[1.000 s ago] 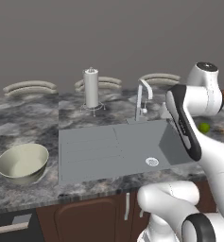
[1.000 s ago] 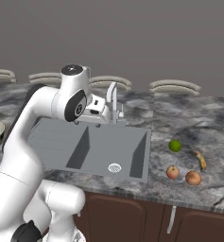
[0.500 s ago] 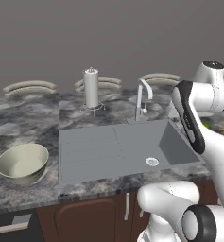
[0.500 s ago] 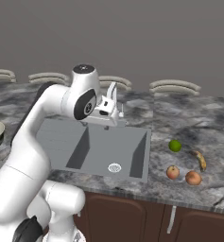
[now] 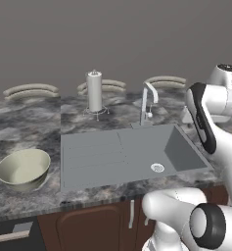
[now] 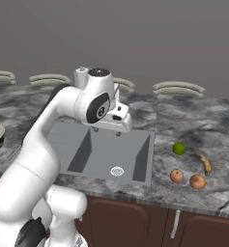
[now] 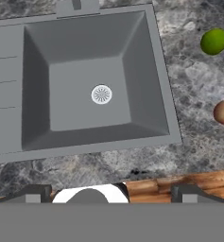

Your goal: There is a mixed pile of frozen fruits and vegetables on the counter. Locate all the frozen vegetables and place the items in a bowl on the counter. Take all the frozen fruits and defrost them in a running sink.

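My gripper (image 7: 111, 194) is open and holds nothing; its two dark fingertips (image 7: 35, 193) stand wide apart. It hangs above the grey sink (image 7: 38, 137), over the basin's front edge, with the round drain (image 7: 101, 94) below. In the right base view the gripper (image 6: 117, 128) hangs over the sink (image 6: 72, 140). To its right on the dark marbled counter (image 6: 217, 130) lie a lime-green ball (image 6: 178, 148), a reddish lump (image 6: 177, 176) and an orange-brown lump (image 6: 197, 181). The ball (image 7: 214, 41) and reddish lump (image 7: 223, 112) also show from the hand. The cream-green bowl (image 5: 23, 168) sits far left of the sink.
A curved chrome tap (image 5: 148, 100) stands behind the basin, and a paper towel roll (image 5: 94, 90) behind the ribbed drainboard (image 5: 90, 154). Curved chair backs stand just behind the counter. A small yellow-brown curved thing (image 6: 205, 164) lies by the lumps.
The arm has swung to the right across the sink, carrying the hand toward the basin's right side. The jaws have stayed open and empty.
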